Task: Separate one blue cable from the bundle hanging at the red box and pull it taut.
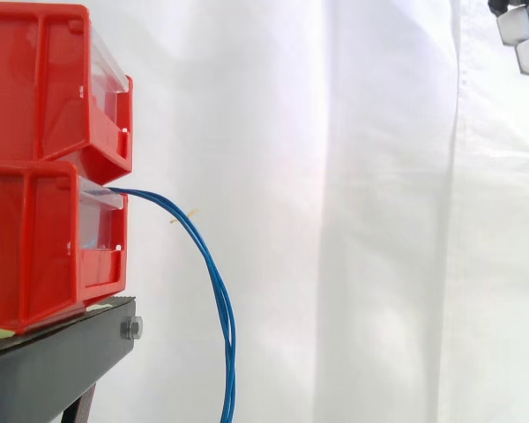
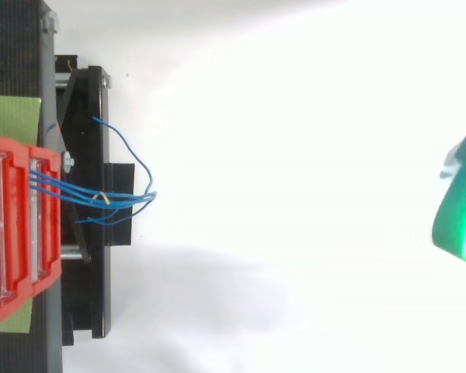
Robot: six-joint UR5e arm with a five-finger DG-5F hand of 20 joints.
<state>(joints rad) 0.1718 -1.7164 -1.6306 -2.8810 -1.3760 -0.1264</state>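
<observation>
Side view: two red bins stacked at left, upper bin (image 1: 44, 88) on lower bin (image 1: 35, 256), both on the black stand (image 1: 53, 370). Clear front panels face right.

Blue cables (image 1: 216, 291) exit at the top of the lower bin's front, arc out to the right, then droop steeply and run off the bottom edge. Slack, not taut. Strands run close together; two can be told apart along the drop. Small yellowish tag (image 1: 183, 216) sits on the bundle near the top of the arc.

Top view: the cables (image 2: 124, 200) leave the red bin as several thin strands, cross the stand's edge and converge at a bend just right of it. One loose strand curls back up toward the stand, and another ends lower left of the bend. Green mat (image 2: 12, 116) lies under the bins.

Hand (image 1: 522, 31) is in the top right corner of the side view, fingertips pale grey, high above and well apart from the cables. From above it (image 2: 453, 225) shows green at the right edge, nothing touching it. Can't tell if it is open or closed.

White curtain (image 1: 353, 220) hangs behind everything.
</observation>
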